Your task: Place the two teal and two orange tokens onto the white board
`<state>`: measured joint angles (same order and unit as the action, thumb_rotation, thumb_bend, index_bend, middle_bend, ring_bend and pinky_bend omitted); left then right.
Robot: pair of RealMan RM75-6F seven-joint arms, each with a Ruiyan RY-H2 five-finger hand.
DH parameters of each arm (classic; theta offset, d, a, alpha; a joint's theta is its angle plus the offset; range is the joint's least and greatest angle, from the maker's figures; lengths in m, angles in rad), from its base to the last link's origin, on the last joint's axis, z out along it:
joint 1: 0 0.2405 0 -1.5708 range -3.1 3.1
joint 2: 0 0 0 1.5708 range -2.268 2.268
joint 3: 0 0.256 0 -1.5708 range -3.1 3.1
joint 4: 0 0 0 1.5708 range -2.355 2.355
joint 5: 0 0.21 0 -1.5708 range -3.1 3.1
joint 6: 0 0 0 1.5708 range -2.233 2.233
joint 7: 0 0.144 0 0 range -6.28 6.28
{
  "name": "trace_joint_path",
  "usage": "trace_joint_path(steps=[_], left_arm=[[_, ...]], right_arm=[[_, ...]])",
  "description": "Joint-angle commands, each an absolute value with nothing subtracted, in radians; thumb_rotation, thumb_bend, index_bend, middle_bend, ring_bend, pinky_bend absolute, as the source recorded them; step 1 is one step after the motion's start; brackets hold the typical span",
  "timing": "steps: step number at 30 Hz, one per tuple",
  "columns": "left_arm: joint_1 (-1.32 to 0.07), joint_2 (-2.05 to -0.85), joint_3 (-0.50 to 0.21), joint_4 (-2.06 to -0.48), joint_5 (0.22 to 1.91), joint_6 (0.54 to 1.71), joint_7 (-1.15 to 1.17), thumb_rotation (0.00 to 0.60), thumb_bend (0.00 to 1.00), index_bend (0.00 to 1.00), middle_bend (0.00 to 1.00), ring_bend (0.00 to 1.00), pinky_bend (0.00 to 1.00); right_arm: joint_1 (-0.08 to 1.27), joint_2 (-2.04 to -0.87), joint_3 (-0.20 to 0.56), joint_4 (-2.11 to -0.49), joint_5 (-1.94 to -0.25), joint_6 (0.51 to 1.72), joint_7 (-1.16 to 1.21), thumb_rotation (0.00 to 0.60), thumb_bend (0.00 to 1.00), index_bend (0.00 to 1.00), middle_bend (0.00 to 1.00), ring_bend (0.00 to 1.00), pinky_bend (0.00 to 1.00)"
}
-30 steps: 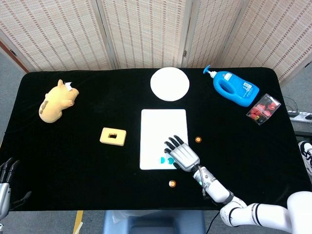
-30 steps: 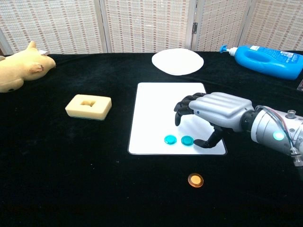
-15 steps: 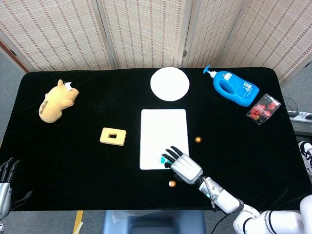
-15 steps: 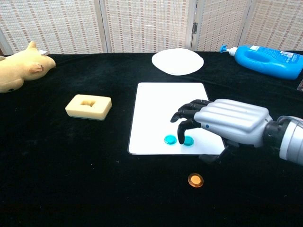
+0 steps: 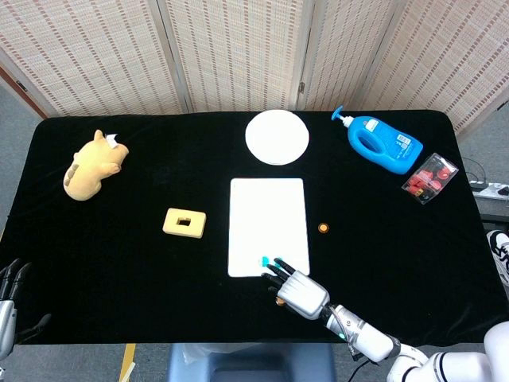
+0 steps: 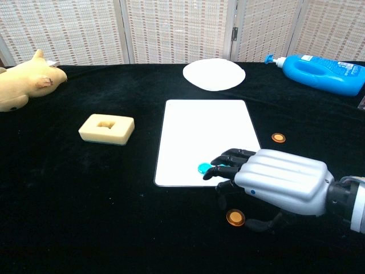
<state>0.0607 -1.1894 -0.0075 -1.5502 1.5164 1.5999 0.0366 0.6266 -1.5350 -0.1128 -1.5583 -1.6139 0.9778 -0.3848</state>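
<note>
- My right hand (image 6: 274, 185) hovers at the white board's (image 6: 205, 131) near edge, fingers (image 6: 228, 171) loosely spread, holding nothing.
- One orange token (image 6: 235, 217) sits just below my palm.

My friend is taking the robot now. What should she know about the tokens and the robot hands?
Right robot hand: holds nothing, fingers spread, hovering low over the board's near right corner, above the near orange token.
Left robot hand: idle at the table's near left edge, holds nothing.
Both teal tokens lie on the white board, near its front edge; the chest view shows one partly hidden by fingers.
Far orange token lies on the cloth right of the board.
Done: teal. Left: both orange tokens.
</note>
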Motion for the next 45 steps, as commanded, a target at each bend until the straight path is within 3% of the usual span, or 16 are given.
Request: trace_joint_path(steps=[1,18,28,35,45], left_arm=[[0.06,-1.191,-0.007,-1.55,1.517,1.6,0.036,0.6,0.21,0.0,0.0,0.01,0.0],[0.062,-1.194,-0.007,-1.539,1.512,1.596,0.029,0.6,0.21,0.0,0.0,0.01,0.0],[0.061,-1.196,-0.009,-1.534,1.511,1.594,0.026,0.6,0.21,0.0,0.0,0.01,0.0],[0.062,-1.195,-0.01,-1.533,1.512,1.597,0.024,0.6,0.21,0.0,0.0,0.01,0.0],[0.062,-1.19,-0.01,-1.544,1.518,1.602,0.031,0.6,0.21,0.0,0.0,0.01,0.0]], right_arm=[[0.624,-1.534,-0.115,-1.557,-1.617,0.977,-0.387,0.6,0.42,0.41,0.15,0.04,0.0],[0.623,-1.546,-0.104,-1.543,-1.603,0.942,-0.421,0.6,0.42,0.41,0.15,0.04,0.0],[0.618,-1.552,-0.097,-1.539,-1.598,0.94,-0.428,0.6,0.42,0.5,0.16,0.04,0.0],[0.616,-1.541,-0.086,-1.551,-1.603,0.956,-0.416,0.6,0.42,0.51,0.17,0.04,0.0],[0.678,-1.513,0.072,-1.588,-1.456,0.912,-0.399,0.6,0.42,0.51,0.17,0.05,0.0]])
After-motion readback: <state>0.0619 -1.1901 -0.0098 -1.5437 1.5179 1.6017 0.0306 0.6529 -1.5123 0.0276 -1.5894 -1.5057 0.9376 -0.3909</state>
